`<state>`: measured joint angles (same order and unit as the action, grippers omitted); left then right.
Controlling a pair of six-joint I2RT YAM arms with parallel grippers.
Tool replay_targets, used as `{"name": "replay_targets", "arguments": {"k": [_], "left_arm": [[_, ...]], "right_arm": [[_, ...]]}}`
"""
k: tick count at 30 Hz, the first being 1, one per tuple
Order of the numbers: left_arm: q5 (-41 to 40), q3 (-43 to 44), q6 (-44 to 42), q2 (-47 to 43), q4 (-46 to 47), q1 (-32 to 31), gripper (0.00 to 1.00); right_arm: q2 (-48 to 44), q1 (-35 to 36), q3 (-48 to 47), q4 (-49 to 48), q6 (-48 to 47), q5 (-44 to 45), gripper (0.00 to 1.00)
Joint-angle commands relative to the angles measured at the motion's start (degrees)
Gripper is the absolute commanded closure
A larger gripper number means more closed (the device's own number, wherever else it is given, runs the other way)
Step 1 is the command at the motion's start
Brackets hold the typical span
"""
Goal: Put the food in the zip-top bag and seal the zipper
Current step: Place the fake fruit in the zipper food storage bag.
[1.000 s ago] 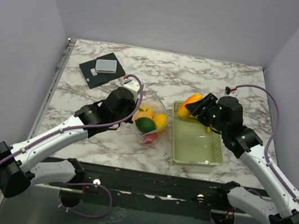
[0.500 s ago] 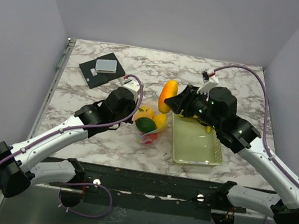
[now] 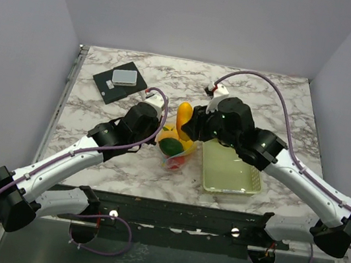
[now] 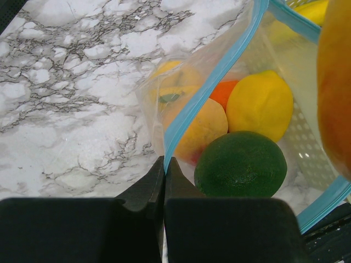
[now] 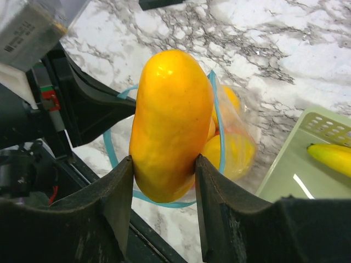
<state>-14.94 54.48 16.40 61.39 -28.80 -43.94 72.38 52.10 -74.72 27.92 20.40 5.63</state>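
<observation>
Now the yellow-orange fruit (image 3: 183,114) hangs at the mouth of the zip-top bag (image 3: 175,153)

From the top camera, the right gripper (image 3: 188,121) reaches left across the marble table (image 3: 261,95) and clamps the fruit upright, just over the bag's far rim. The bag stands open mid-table between the two arms, with several pieces of food inside. The left gripper (image 3: 160,129) sits at the bag's left edge. A pale green mesh basket (image 3: 230,191) lies just right of the bag. A black slab (image 3: 105,87) with a grey block on it lies at the far left.

From the left wrist, that gripper's fingers are pressed together, pinching the bag's edge where the light blue zipper (image 4: 219,71) runs down to them. Behind the clear plastic a green lime (image 4: 240,164), a lemon (image 4: 263,104), an orange ball (image 4: 222,93) and a peach-coloured piece (image 4: 202,127) crowd together, touching.

From the right wrist, the two fingers press opposite sides of the fruit, parted only as wide as the fruit itself. Below it the zipper forms an open blue loop, with yellow food showing through the plastic. A banana (image 5: 332,156) lies in the basket at the right, apart from the bag.
</observation>
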Motion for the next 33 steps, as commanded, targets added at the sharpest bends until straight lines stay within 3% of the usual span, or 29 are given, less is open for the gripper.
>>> {"name": "replay_targets", "arguments": {"k": [1, 11, 16, 28, 33], "left_arm": [[0.88, -0.69, -0.66, -0.48, 0.58, 0.21, 1.00], [0.88, -0.69, -0.65, -0.48, 0.58, 0.24, 1.00], [0.89, -0.69, -0.64, -0.48, 0.58, 0.25, 1.00], [0.95, -0.69, -0.69, -0.74, 0.58, 0.26, 1.00], [0.88, -0.69, -0.72, -0.74, 0.58, 0.26, 1.00]], "right_arm": [[2.70, 1.58, -2.78, 5.58, -4.37, 3.88, 0.99], [9.85, 5.02, -7.10, 12.10, -5.15, 12.77, 0.98], [13.71, 6.43, -9.74, 15.26, -4.80, 17.10, 0.73], [15.88, 8.85, -12.86, 16.72, -3.37, 21.80, 0.29], [14.36, 9.42, -12.94, 15.91, -2.18, 22.18, 0.25]]}}
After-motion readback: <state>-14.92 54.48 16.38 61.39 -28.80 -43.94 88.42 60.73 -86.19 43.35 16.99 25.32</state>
